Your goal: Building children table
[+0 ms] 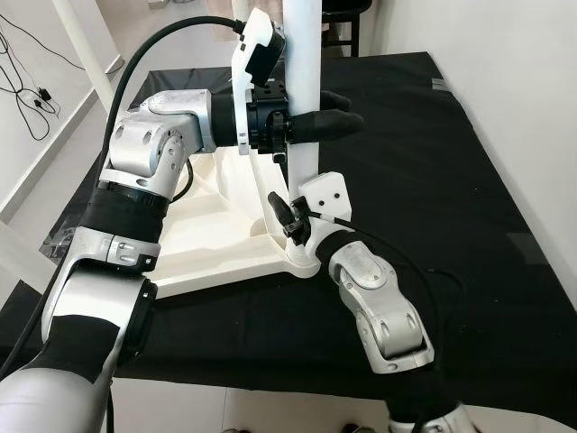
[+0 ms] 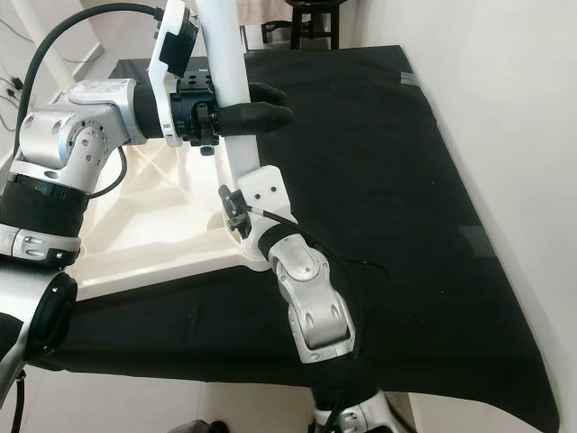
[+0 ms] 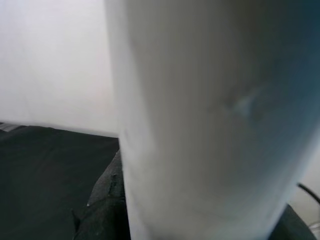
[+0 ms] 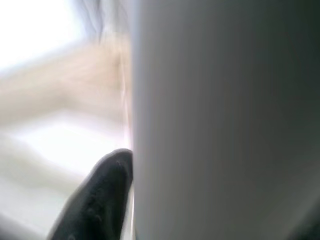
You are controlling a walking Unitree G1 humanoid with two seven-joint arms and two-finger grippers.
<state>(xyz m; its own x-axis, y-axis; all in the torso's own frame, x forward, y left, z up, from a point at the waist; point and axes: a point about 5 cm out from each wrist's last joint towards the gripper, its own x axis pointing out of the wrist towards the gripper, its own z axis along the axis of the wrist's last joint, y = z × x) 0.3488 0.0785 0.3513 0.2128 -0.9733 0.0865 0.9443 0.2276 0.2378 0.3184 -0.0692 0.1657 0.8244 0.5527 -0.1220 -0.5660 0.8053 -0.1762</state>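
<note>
A white table top (image 1: 212, 248) lies upside down on a black cloth. At its near right corner a white table leg (image 1: 305, 54) stands upright. My left gripper (image 1: 341, 117) is shut around the leg well above the base, its black fingers (image 3: 105, 200) wrapping it. My right gripper (image 1: 290, 221) is low at the foot of the leg, beside the corner socket. In the right wrist view a black finger (image 4: 100, 195) presses against the table leg (image 4: 225, 125).
The black cloth (image 1: 433, 162) covers the work table to the right and far side. A second white leg (image 1: 77, 45) rises at the far left. Cables (image 1: 27, 81) lie on the floor at left. A dark stool (image 2: 315, 18) stands behind. A white wall (image 1: 523, 90) runs along the right.
</note>
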